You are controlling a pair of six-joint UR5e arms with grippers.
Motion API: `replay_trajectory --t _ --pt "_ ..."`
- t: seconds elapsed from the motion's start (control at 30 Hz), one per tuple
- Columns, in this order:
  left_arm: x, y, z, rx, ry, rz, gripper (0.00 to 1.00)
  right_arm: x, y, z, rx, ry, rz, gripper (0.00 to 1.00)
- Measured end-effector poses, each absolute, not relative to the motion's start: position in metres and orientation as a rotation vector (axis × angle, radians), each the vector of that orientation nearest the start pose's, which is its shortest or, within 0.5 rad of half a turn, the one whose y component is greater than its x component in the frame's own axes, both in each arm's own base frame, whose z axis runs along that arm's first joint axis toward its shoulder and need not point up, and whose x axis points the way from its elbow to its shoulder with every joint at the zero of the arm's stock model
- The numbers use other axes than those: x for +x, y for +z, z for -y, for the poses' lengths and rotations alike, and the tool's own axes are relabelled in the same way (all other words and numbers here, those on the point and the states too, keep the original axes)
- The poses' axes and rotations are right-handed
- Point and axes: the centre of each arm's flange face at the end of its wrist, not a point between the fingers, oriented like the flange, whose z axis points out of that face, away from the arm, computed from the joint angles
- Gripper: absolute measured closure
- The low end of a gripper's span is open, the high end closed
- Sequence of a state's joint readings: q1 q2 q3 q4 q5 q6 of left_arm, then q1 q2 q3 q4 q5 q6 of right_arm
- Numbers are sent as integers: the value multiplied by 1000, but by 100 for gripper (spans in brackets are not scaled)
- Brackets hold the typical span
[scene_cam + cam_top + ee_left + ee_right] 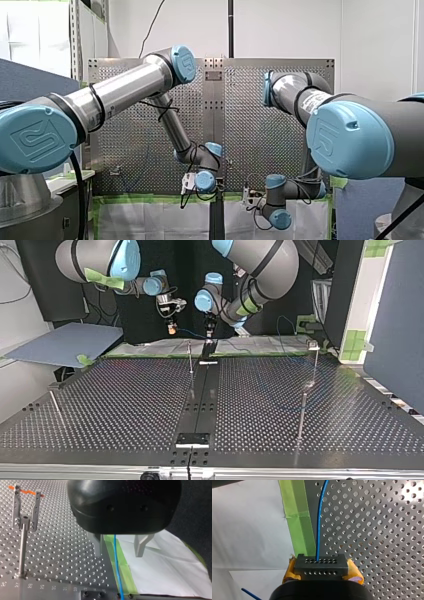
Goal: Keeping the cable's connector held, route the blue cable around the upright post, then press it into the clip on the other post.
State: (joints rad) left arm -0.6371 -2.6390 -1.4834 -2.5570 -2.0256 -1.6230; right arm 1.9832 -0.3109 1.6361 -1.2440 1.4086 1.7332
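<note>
Plainly the blue cable point(319, 525) is not yet routed. Its connector point(321, 562) sits clamped in my right hand point(322, 573), and the strand runs loose between the spread fingers of my left hand point(119, 552), both near the taped edge of the worktop point(62, 555). Next, I judge, my left hand must close on the strand and lead it around the upright post point(190, 357), then toward the clip post point(23, 520).

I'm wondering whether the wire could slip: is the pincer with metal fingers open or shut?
Open: my left pincer has its fingers apart, the blue cable running between them untouched.
</note>
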Motion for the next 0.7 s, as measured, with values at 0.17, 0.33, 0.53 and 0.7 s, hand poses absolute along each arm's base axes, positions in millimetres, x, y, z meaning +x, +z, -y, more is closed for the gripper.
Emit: replay_trajectory --t 0.17,0.33,0.53,0.7 --pt "460 -85 447 263 -19 -1908 0 374 -195 480 1652 1676 1094 100" --pt "464 -85 442 241 -7 -1911 0 374 -195 480 1652 1677 1093 100" --pt "473 -82 440 220 -28 -1908 0 374 -195 479 1652 1678 1093 100" --pt "483 -79 446 214 -54 -1900 0 375 -195 479 1655 1680 1091 100"
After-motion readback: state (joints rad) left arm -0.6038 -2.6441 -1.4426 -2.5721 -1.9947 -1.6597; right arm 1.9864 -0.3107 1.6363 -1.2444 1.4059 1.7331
